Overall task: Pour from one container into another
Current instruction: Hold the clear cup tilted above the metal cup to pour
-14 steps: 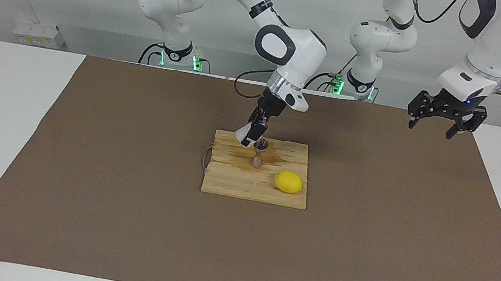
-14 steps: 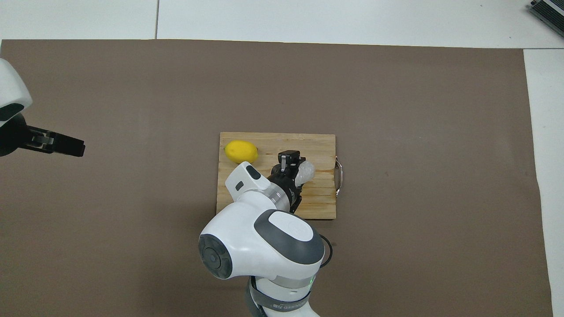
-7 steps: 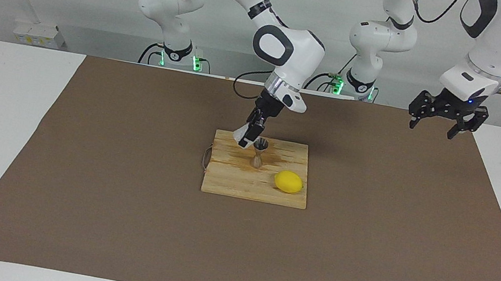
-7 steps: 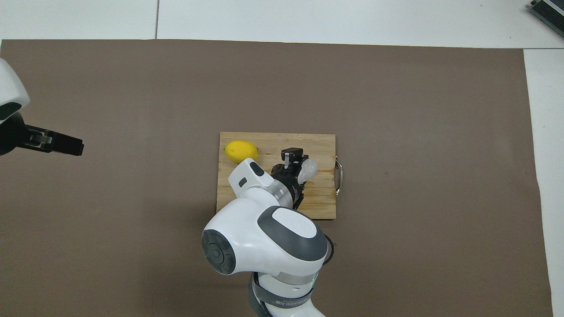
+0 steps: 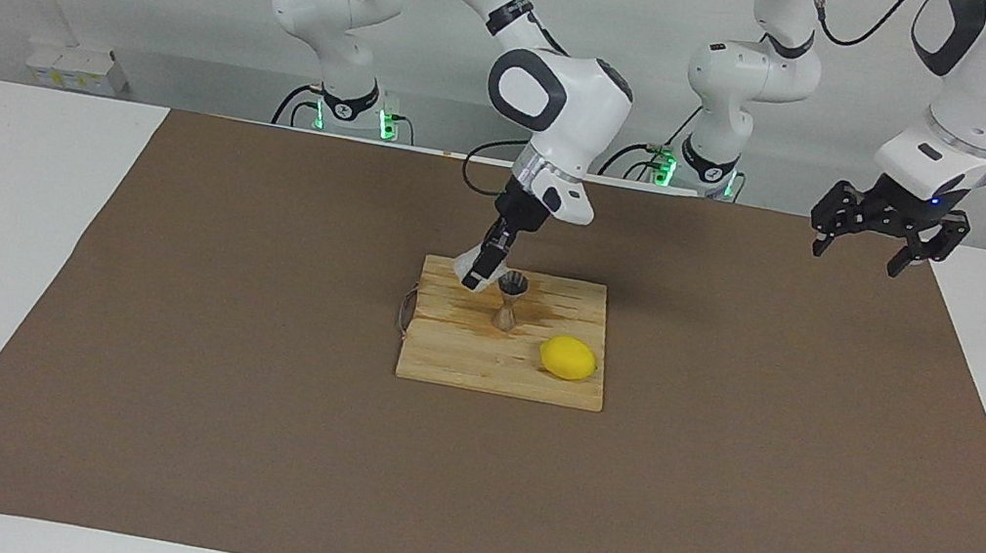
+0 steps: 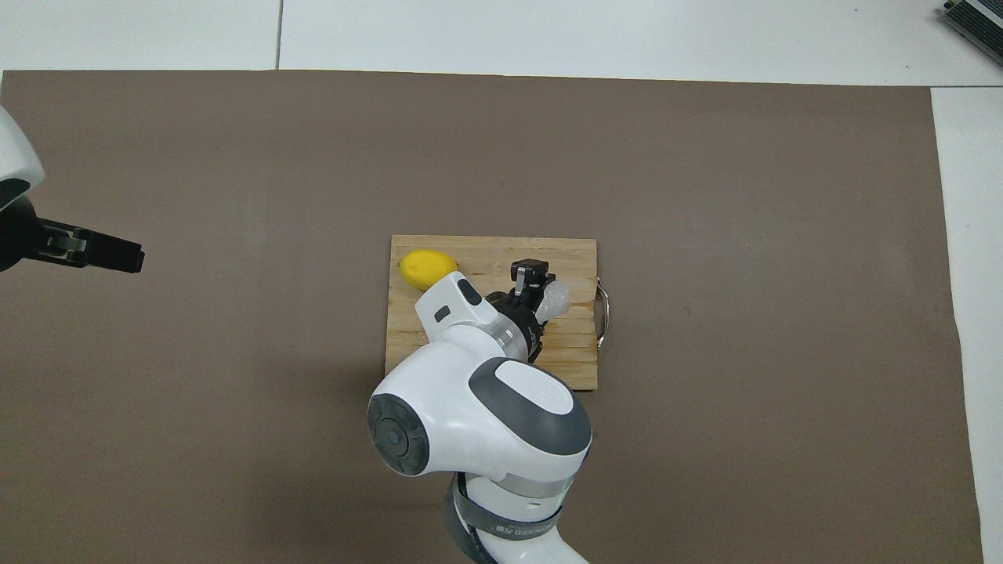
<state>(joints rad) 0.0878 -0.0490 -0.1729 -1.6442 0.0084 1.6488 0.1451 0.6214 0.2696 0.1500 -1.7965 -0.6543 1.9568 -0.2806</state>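
Steel jigger [image 5: 509, 302] hides under right arm overhead.

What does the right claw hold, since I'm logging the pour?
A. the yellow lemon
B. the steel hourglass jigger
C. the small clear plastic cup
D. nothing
C: the right claw is shut on the small clear plastic cup, tilted beside the silvery steel hourglass jigger on the wooden cutting board.

pale slatted wood board [image 5: 479, 363], shiny steel jigger [image 5: 508, 302], cloudy plastic cup [image 5: 466, 270], waxy yellow lemon [image 5: 567, 358], matt brown paper mat [image 5: 237, 394], glossy white arm shells
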